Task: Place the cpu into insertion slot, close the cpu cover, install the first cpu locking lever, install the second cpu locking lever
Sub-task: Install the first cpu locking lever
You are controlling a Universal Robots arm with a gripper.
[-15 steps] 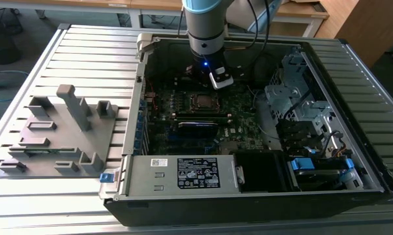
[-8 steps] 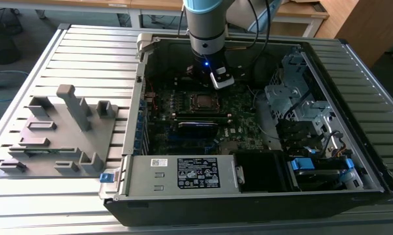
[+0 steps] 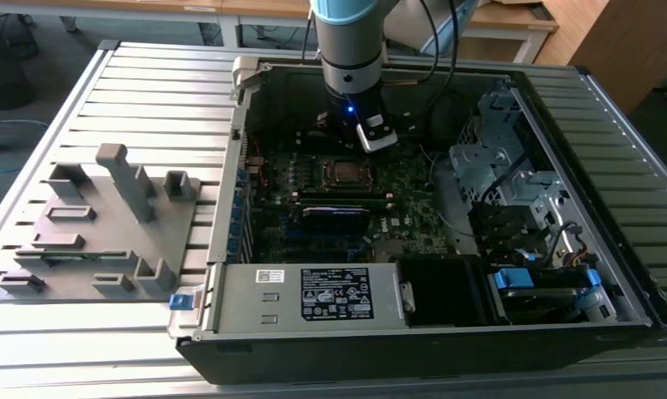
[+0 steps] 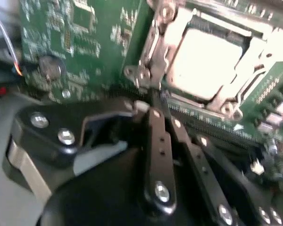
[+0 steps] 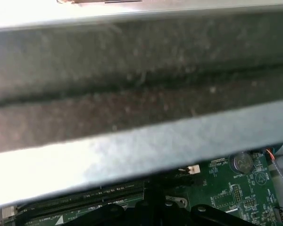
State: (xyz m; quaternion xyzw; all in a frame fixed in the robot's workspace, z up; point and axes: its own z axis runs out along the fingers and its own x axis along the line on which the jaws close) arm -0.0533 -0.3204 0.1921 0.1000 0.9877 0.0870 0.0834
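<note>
At the socket's corner, gripper drawn shut

Gripper (image 4: 152, 98) sits with its tips pressed together, pinching nothing I can make out, touching or just short of the hinge corner of the cover (image 4: 177, 30). That thin metal frame lies down around the chip (image 4: 205, 59), which rests flat in the socket (image 4: 224, 26) on the green board (image 4: 70, 42). I judge the chip light, stiff and fragile underneath, best held by its edges. The cover is likely springy, best pressed on its rim.
</note>
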